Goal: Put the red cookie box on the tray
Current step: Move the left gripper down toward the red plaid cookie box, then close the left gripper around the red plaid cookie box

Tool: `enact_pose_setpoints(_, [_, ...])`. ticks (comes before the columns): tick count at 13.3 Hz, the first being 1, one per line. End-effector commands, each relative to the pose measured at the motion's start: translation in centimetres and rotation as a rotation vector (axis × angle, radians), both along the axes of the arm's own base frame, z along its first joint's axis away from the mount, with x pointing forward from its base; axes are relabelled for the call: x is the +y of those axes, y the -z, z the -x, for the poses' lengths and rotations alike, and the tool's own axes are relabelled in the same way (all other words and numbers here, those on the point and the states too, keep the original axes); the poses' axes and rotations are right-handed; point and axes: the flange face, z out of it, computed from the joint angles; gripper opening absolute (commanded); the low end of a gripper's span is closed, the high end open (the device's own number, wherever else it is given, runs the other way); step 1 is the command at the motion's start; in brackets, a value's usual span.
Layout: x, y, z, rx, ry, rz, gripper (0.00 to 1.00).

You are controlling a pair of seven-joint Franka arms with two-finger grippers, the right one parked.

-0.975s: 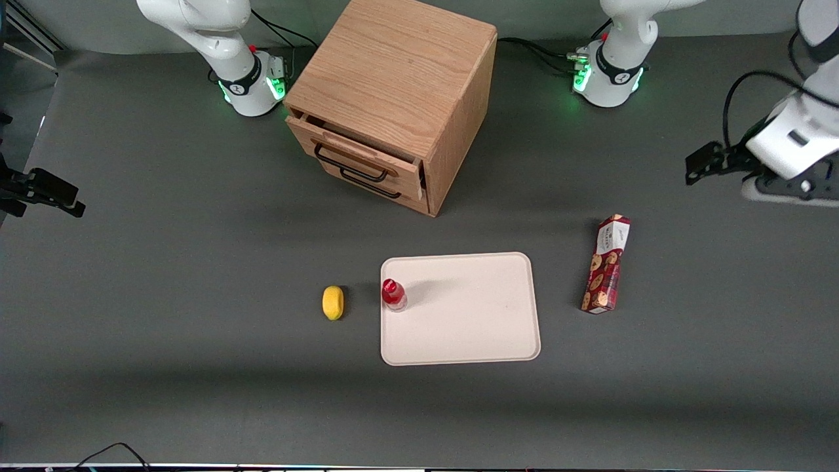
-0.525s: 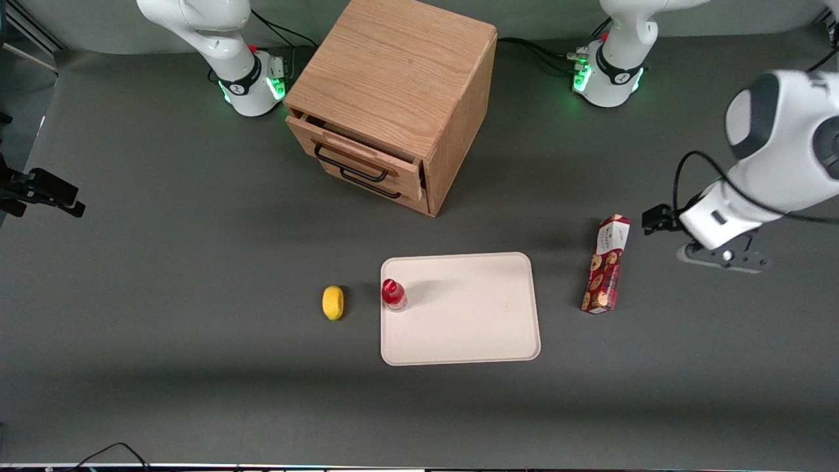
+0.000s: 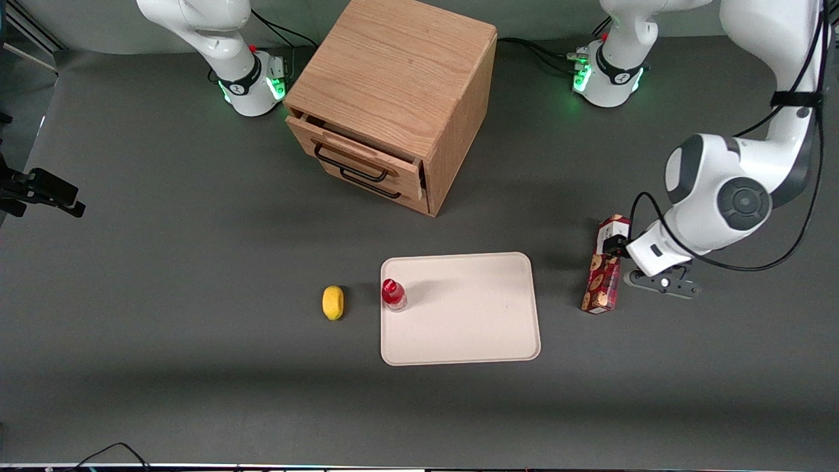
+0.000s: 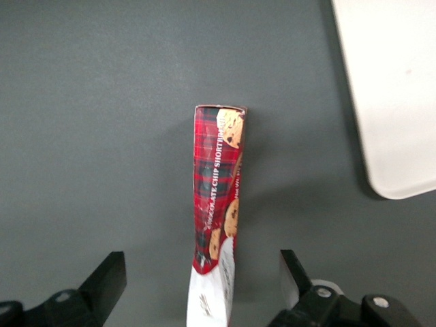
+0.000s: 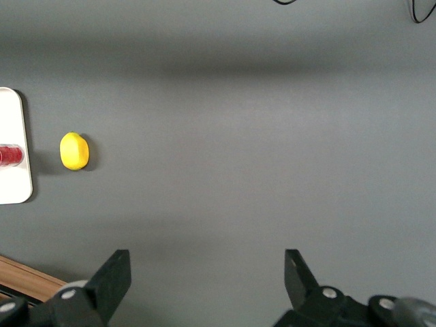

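The red cookie box [image 3: 600,286] lies flat on the grey table beside the tray [image 3: 472,328], toward the working arm's end. My left gripper [image 3: 621,252] hovers over the box's white-label end, the end farther from the front camera. In the left wrist view the gripper [image 4: 201,261] is open, one finger [image 4: 109,272] on each side of the box [image 4: 218,177], neither touching it. A rounded corner of the cream-white tray [image 4: 395,102] shows beside the box with bare table between them.
A small red-capped bottle [image 3: 393,294] stands on the tray's rim toward the parked arm's end. A yellow lemon-like object [image 3: 333,302] lies on the table just past it. A wooden drawer cabinet [image 3: 393,98] stands farther from the front camera.
The left arm has swung in from the table's end and come down over the cookie box's label end. The box, tray, bottle and yellow object have not moved.
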Motion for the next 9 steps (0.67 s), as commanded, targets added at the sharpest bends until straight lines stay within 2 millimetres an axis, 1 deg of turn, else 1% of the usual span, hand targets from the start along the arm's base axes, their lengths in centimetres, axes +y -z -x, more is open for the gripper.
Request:
enact_pose_setpoints(1, [-0.4, 2.7, 0.0, -0.025, 0.049, -0.018, 1.00])
enact_pose_setpoints(5, [-0.1, 7.7, 0.5, -0.047, 0.054, 0.000, 1.00])
enact_pose_setpoints(6, [-0.1, 8.5, 0.4, -0.062, 0.051, 0.007, 1.00])
enact_pose_setpoints(7, [0.5, 9.3, 0.5, -0.064, 0.041, 0.007, 1.00])
enact_pose_setpoints(8, [0.4, 9.8, 0.6, -0.061, 0.044, 0.009, 1.00])
enact_pose_setpoints(9, [0.4, 9.9, 0.7, -0.058, 0.044, 0.008, 0.86])
